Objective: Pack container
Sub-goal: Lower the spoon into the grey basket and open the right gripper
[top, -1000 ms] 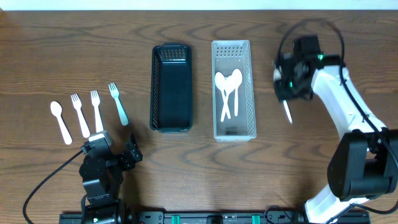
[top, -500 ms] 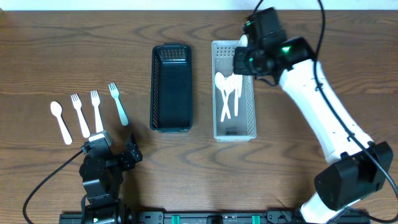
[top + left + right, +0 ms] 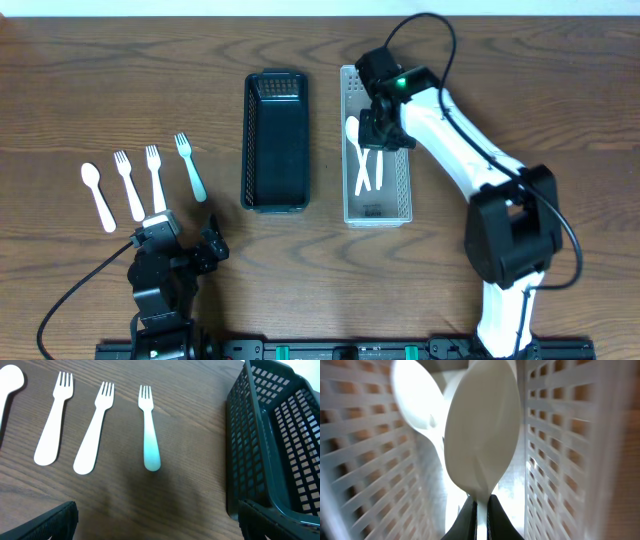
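Right hand (image 3: 378,128) low inside white basket (image 3: 403,190), upper centre-right of overhead view, clenched on held spoon (image 3: 482,435) at the neck just under the bowl. Bowl points away from the wrist camera; packed spoons (image 3: 362,170) lie beneath it in the same basket. Left hand (image 3: 185,250) parked lower left, fingers spread, grasping nothing. Left on tabletop (image 3: 520,40), at frame left: loose spoon (image 3: 97,195), two white forks (image 3: 95,430), teal fork (image 3: 149,435), beside black basket (image 3: 247,140). Probably light, stiff, smooth plastic, so likely to twist or slip in a thin pinch. Best taken across the flat handle or neck, not the rounded bowl. Low breakage risk; release from low height.
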You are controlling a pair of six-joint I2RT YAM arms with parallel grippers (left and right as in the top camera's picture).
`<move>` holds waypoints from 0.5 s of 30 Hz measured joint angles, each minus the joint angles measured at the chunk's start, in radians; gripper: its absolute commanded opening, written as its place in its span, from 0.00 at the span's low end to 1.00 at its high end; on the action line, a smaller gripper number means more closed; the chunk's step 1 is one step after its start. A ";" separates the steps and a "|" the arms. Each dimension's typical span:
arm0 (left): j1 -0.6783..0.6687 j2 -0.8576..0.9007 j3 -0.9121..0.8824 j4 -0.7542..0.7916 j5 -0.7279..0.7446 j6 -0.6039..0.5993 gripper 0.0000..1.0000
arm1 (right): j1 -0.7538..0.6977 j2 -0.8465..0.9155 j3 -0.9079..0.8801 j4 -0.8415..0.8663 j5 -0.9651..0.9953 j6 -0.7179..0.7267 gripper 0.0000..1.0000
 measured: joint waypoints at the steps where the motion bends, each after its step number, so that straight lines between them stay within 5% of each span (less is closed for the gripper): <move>1: 0.000 0.000 0.000 0.000 0.000 0.000 0.98 | 0.000 0.013 0.000 0.000 -0.005 0.000 0.02; 5: 0.000 0.000 0.000 0.000 0.000 0.000 0.98 | 0.000 0.043 0.000 0.000 -0.024 -0.004 0.09; 7: 0.000 0.000 0.000 0.000 0.000 0.000 0.98 | 0.000 0.048 0.000 0.001 -0.031 -0.006 0.22; 15: 0.000 0.000 0.000 0.000 0.000 0.000 0.98 | 0.000 0.048 0.000 0.014 -0.044 -0.042 0.26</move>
